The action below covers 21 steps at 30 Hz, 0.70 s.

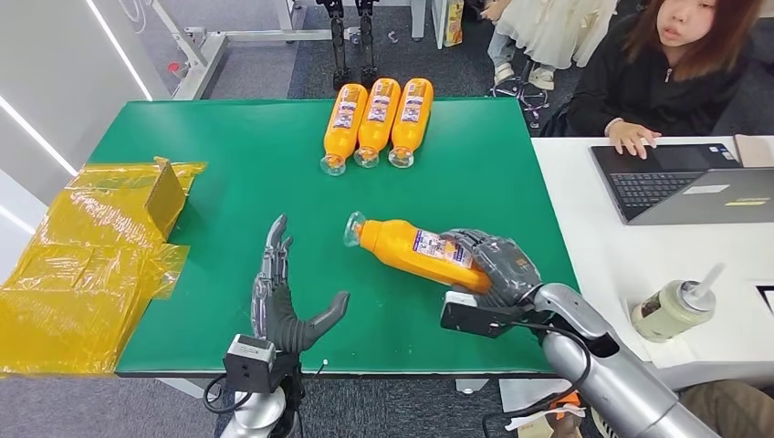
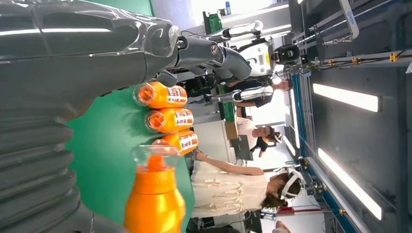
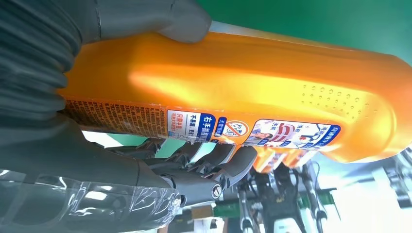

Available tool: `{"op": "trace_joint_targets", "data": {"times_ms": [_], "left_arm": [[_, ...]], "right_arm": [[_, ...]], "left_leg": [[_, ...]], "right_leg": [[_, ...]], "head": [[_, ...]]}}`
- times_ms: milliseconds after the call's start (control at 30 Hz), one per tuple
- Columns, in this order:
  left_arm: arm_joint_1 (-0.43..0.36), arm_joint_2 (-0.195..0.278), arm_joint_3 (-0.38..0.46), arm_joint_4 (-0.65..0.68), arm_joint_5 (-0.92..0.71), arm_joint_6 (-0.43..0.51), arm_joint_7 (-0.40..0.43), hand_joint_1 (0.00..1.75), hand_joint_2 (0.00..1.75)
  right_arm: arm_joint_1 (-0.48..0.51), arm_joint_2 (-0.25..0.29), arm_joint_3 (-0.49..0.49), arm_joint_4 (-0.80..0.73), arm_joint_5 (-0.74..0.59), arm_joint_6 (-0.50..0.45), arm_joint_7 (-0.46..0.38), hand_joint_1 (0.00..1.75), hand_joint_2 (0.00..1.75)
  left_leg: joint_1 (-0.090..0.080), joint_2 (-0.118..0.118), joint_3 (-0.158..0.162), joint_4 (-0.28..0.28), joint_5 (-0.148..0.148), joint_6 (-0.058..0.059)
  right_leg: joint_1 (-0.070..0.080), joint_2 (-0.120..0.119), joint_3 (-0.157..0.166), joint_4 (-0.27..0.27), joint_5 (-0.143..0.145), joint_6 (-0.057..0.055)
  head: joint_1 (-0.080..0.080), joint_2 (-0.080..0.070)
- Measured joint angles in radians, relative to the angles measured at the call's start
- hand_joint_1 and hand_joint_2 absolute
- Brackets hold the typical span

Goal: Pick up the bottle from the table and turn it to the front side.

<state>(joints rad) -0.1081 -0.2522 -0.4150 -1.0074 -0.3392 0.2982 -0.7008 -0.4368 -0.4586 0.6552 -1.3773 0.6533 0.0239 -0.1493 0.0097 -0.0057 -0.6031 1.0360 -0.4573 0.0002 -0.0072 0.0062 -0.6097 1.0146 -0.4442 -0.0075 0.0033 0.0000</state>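
Bottle first: my right hand has its fingers wrapped round the base end with the thumb on the opposite side, a full grip, neck pointing away toward my left hand, which waits just beside it, fingers spread, holding nothing. I judge the pick-up done and the turn in hand; next I must roll the wrist until the front label faces up, over the green table.

Open green table mid-frame and upper left. Obstacles: three bottles in a row at top centre, yellow wrapping at left edge, held bottle lower centre-right, laptop right.
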Motion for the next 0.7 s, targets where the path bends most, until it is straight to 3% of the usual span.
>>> {"op": "trace_joint_targets", "data": {"times_ms": [167,333,533,700], "left_arm": [[-0.01,0.003,0.02,0.001,-0.029,0.062,0.0,0.0,1.75],[-0.079,0.018,0.085,0.036,-0.012,0.116,0.0,0.0,1.75],[-0.157,0.042,0.213,0.11,0.161,-0.03,0.0,0.0,1.75],[-0.179,0.05,0.268,0.142,0.18,-0.056,0.0,0.0,1.75]], "right_arm": [[0.04,-0.006,-0.066,-0.09,-0.002,0.002,-0.021,1.75,1.75],[0.096,-0.011,-0.104,-0.173,0.014,-0.003,-0.031,1.75,1.75],[0.122,-0.007,-0.109,-0.194,0.035,-0.017,-0.056,1.75,1.75],[0.122,0.0,-0.109,-0.194,0.035,-0.017,-0.058,1.75,1.75]], "left_leg": [[0.0,0.0,0.0,0.0,0.0,0.0],[0.0,0.0,0.0,0.0,0.0,0.0],[0.0,0.0,0.0,0.0,0.0,0.0],[0.0,0.0,-0.001,0.0,0.0,0.0]], "right_leg": [[0.0,0.0,0.0,0.0,0.0,0.0],[0.0,0.0,-0.001,0.0,0.0,0.0],[0.0,0.001,-0.001,0.001,0.0,0.0],[0.0,0.0,-0.001,0.001,0.0,0.0]], "head": [[0.0,0.0],[0.0,0.0],[0.0,0.0],[0.0,0.0]]}}
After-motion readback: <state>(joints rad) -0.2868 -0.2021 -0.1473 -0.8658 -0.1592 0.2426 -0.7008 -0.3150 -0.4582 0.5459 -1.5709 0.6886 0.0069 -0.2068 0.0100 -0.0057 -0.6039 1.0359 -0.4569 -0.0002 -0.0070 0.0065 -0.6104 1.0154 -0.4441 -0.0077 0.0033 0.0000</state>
